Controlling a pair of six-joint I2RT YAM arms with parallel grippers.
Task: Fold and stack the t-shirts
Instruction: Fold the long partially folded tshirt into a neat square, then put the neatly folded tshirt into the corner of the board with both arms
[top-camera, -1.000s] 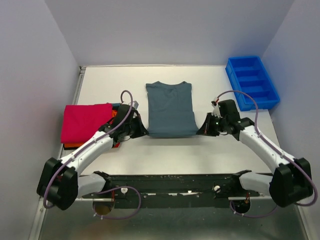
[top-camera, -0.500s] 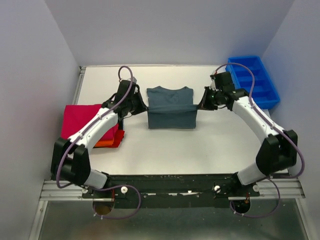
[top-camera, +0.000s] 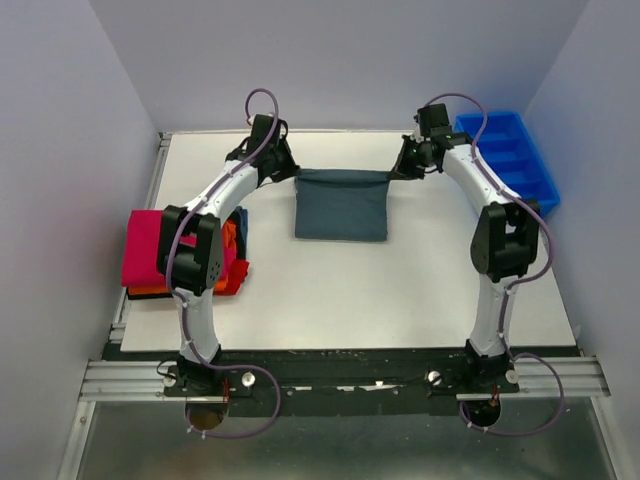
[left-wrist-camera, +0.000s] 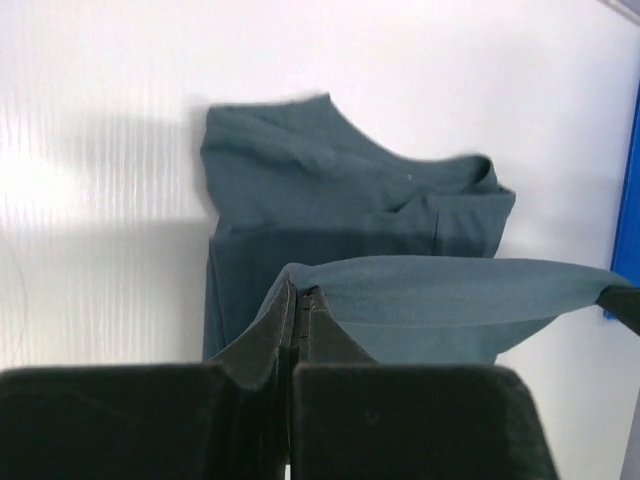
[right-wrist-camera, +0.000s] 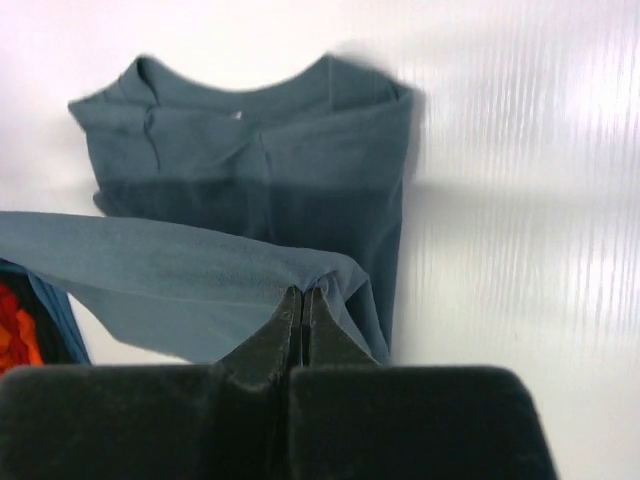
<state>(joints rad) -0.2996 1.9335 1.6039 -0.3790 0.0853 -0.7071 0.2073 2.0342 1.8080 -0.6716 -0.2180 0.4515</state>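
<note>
A slate grey-blue t-shirt (top-camera: 340, 205) lies at the middle back of the table, its hem end lifted and carried over its collar end (left-wrist-camera: 345, 160) (right-wrist-camera: 240, 120). My left gripper (top-camera: 288, 172) is shut on the hem's left corner (left-wrist-camera: 300, 292). My right gripper (top-camera: 393, 172) is shut on the hem's right corner (right-wrist-camera: 303, 292). The raised hem (left-wrist-camera: 450, 290) (right-wrist-camera: 150, 265) stretches taut between them. A crimson-pink t-shirt (top-camera: 143, 250) lies folded at the left on top of an orange one (top-camera: 225, 278).
A bright blue compartment tray (top-camera: 505, 160) stands at the back right, close to the right arm. The left arm's forearm (top-camera: 195, 250) crosses over the folded stack. Grey walls close in the table on three sides.
Both grippers have carried the grey-blue shirt's hem from the near edge away to the collar end, folding the shirt in half. Both arms now reach far back.
</note>
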